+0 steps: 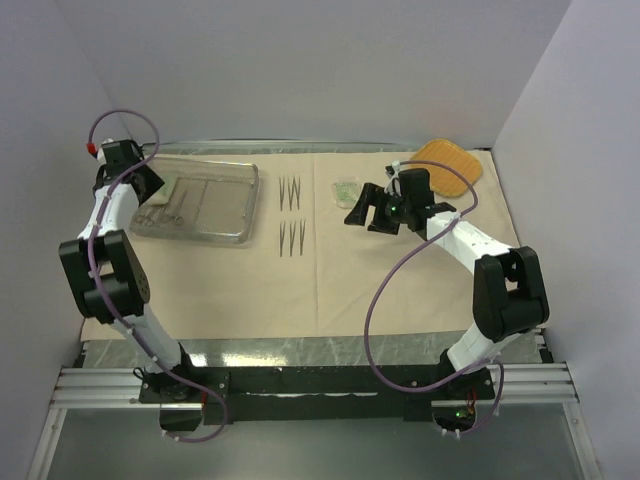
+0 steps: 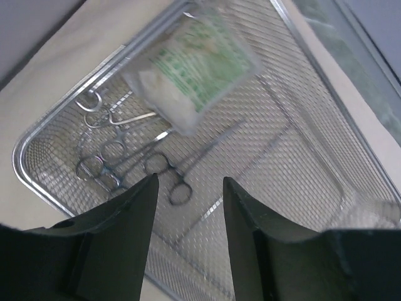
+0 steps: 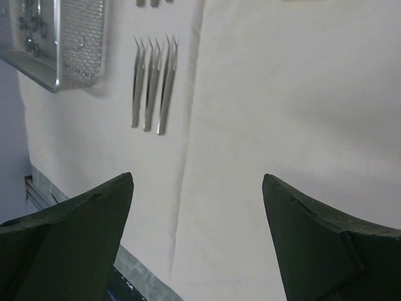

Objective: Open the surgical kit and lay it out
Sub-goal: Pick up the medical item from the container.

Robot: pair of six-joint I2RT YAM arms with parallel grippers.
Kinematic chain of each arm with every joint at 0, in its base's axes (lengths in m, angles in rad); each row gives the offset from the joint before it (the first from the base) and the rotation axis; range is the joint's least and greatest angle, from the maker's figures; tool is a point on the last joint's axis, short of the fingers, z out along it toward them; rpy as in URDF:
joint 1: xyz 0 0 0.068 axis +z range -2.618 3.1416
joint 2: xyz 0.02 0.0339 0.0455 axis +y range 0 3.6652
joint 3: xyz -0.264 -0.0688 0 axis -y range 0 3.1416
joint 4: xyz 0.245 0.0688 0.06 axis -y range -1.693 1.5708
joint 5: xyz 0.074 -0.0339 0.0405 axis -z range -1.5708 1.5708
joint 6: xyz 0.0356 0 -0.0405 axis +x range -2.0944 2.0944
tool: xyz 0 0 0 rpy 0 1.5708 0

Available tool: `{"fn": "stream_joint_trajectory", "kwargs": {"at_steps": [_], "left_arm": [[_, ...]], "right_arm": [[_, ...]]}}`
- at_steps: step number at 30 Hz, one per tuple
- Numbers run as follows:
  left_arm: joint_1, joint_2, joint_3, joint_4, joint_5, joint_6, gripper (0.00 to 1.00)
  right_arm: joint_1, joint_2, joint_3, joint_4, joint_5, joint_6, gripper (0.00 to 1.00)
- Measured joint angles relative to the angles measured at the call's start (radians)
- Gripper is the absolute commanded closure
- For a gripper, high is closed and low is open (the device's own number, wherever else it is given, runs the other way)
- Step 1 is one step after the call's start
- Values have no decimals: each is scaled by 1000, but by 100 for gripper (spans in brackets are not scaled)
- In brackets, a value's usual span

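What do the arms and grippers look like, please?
Both the left arm and right arm have white links and black joint housings, each trailed by a purple cable. The left gripper and right gripper have dark, wedge-shaped fingers; a red fitting sits by the left wrist.

Jaws apart over mesh tray [image 2: 301, 144]; green-white packet [image 2: 194, 63] inside, blurred; ring-handled forceps [image 2: 135, 160] beside it

Left arm [image 1: 110, 270] folded at elbow, wrist forward. Left gripper [image 2: 188, 188] tilted downward, jaws partly apart, nothing between them. Right arm [image 1: 470, 245] reaches forward. Right gripper [image 3: 197, 182] jaws spread wide, nothing gripped.
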Motion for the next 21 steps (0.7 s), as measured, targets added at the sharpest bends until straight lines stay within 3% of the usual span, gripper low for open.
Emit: {"fn": "stream_joint_trajectory", "kwargs": {"at_steps": [9, 15, 21], "left_arm": [[87, 237, 121, 5, 21, -105, 50], [88, 323, 193, 27, 55, -157, 51], [87, 366, 201, 40, 74, -202, 58]], "right_arm": [[0, -38, -36, -18, 32, -38, 8], [0, -42, -41, -20, 38, -48, 8], [0, -42, -42, -23, 41, -52, 8]]}}
